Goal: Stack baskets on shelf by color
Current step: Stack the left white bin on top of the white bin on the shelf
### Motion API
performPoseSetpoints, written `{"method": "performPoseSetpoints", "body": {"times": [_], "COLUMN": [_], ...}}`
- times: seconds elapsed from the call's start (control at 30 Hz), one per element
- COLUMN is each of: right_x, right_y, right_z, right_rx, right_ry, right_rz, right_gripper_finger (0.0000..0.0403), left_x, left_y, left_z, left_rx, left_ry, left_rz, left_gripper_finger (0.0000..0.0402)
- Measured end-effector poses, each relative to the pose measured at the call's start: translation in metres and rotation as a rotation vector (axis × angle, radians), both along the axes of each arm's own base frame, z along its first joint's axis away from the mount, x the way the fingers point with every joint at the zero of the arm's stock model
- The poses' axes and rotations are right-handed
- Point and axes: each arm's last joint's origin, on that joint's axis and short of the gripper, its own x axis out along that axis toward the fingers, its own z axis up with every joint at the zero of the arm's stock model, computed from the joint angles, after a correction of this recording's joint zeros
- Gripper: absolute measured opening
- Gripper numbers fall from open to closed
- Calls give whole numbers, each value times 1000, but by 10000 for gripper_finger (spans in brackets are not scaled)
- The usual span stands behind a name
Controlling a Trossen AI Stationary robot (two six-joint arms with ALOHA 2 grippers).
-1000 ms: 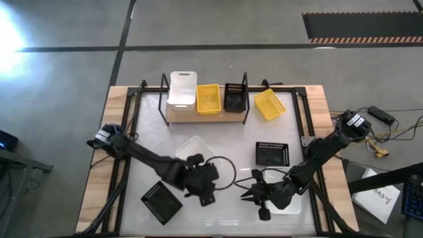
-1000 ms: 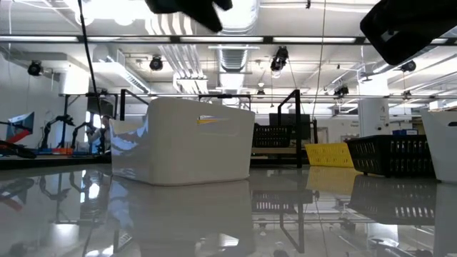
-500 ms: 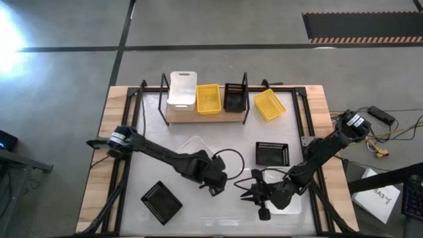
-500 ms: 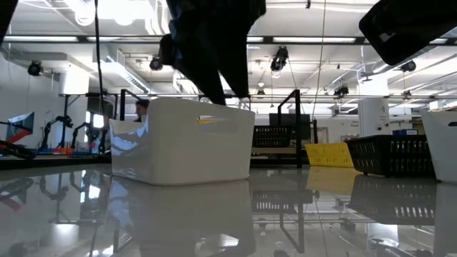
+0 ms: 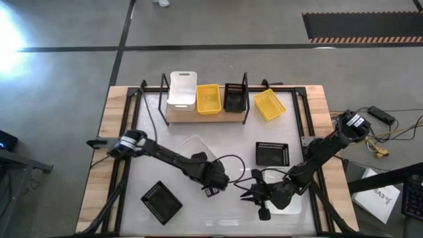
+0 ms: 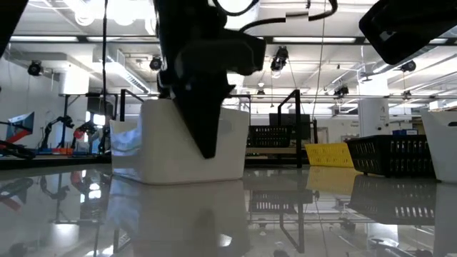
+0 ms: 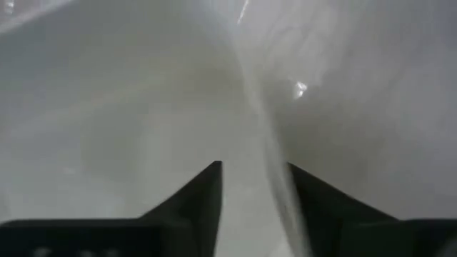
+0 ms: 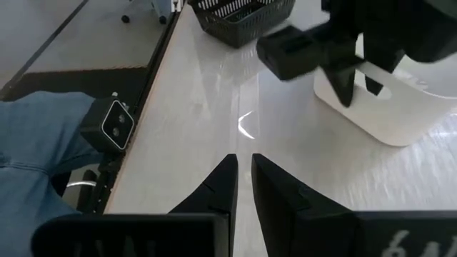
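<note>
The shelf (image 5: 173, 114) at the far side holds a white basket (image 5: 182, 89), a yellow basket (image 5: 207, 99) and a black basket (image 5: 234, 97) side by side. A white basket (image 5: 195, 147) rests on the table mid-left; it also shows in the low view (image 6: 235, 153). My left gripper (image 5: 213, 188) is open and points down at this basket's near wall (image 7: 265, 143), one finger outside it (image 6: 206, 132) and one inside. I cannot tell whether they touch it. My right gripper (image 5: 251, 196) is shut and empty, low at the near right.
A yellow basket (image 5: 269, 104) lies right of the shelf. One black basket (image 5: 271, 153) lies mid-right and another (image 5: 161, 201) near left. A white basket (image 5: 289, 201) lies under my right arm. A person's blue-clad leg (image 8: 36, 143) shows beside the table.
My left gripper has barely moved across the table. It has come down over the white basket's near wall. The basket has stayed in place.
</note>
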Motion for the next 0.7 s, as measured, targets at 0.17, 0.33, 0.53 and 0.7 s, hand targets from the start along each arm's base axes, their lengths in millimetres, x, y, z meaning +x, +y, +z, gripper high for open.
{"method": "performPoseSetpoints", "body": {"times": [0.17, 0.33, 0.53, 0.7], "right_x": [0, 0, 0, 0], "right_y": [0, 0, 0, 0], "right_z": [0, -1, -1, -1], "right_rx": [0, -5, -12, -19], "right_ry": [1, 5, 3, 2], "right_rz": [0, 0, 5, 9], "right_gripper_finger": [34, 34, 34, 34], "left_x": [-6, -26, -60, -86], "left_y": [-6, -19, -19, 1], "left_z": [6, 43, 100, 147], "left_rx": [-36, -62, -14, 99], "left_ry": [49, 85, 87, -71], "left_rz": [-137, -291, -329, -269], "left_gripper_finger": [17, 4, 1, 0]}}
